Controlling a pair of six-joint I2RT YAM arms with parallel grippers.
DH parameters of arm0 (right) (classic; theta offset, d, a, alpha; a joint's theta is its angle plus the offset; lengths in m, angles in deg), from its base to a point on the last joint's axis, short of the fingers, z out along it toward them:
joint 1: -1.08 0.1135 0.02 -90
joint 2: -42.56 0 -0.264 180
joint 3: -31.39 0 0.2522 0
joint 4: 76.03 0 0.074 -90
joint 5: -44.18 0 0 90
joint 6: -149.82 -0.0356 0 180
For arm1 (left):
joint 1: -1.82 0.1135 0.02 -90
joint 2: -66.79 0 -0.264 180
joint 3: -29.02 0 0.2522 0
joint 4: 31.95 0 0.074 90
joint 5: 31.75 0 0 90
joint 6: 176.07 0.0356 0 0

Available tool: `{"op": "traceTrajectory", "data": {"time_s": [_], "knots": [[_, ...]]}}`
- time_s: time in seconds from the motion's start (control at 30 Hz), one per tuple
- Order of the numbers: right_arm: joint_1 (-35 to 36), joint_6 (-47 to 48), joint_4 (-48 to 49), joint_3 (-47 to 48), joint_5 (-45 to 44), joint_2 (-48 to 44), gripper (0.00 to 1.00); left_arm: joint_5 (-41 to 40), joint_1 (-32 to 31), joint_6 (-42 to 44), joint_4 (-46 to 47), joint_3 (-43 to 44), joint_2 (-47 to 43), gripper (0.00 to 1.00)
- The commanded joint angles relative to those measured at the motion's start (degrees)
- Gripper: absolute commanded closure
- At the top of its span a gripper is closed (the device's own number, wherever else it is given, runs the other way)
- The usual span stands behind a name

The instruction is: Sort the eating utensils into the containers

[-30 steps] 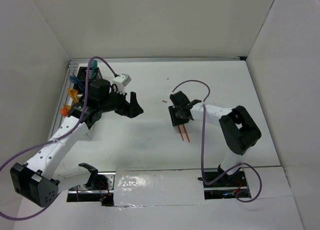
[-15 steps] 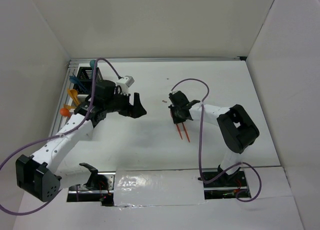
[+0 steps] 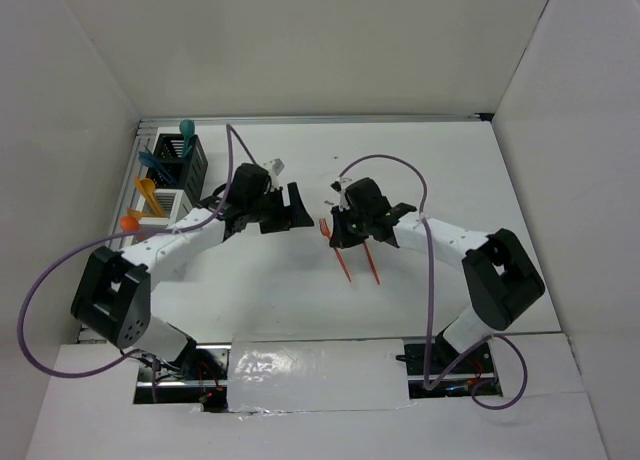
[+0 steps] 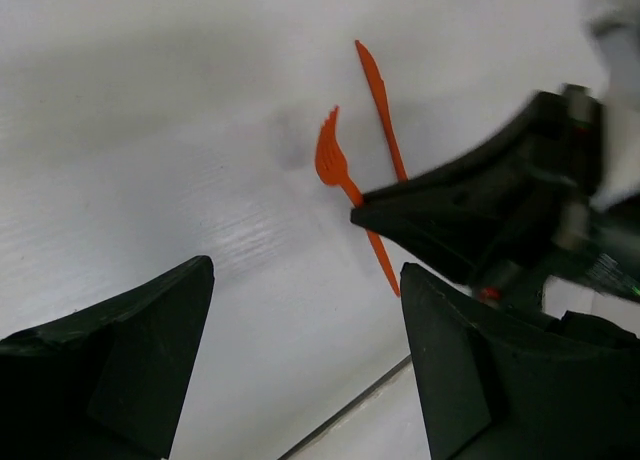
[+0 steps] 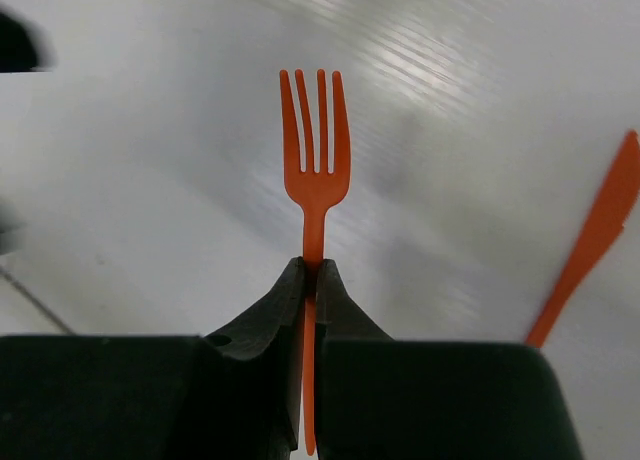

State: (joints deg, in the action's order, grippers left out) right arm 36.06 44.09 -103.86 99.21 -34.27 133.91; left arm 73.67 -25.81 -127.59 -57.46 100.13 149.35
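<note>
The slim orange plastic fork (image 5: 315,170) has 4 narrow flat tines and a thin handle. The black wedge-shaped fingers of the right gripper (image 5: 312,268) clamp it by the handle over the centre of the smooth white table (image 5: 130,100). A thin orange plastic knife (image 5: 590,240) lies flat just beside it. The left gripper (image 4: 305,272) stands spread, holding nothing.

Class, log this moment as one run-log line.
right hand: shut on orange fork | left hand: open, empty | orange knife: on table
</note>
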Motion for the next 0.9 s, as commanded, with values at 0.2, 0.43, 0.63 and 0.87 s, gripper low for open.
{"op": "traceTrajectory", "data": {"time_s": [0.2,0.43,0.63,0.87], "knots": [[1.7,-1.7,3.8,2.1,7.9,-8.3,1.00,-1.4,-2.9,-3.5,5.8,5.9,7.5,0.17],[1.9,-2.1,3.8,3.9,9.1,-9.1,1.00,0.4,-3.8,-4.4,8.1,7.0,9.4,0.33],[1.8,-1.8,3.3,5.6,8.0,-9.6,1.00,-1.0,-6.2,-4.7,7.2,7.9,10.4,0.53],[1.9,-1.7,1.2,6.7,6.3,-9.6,0.99,-3.1,-6.6,-4.6,8.5,6.7,8.6,0.85]]}}
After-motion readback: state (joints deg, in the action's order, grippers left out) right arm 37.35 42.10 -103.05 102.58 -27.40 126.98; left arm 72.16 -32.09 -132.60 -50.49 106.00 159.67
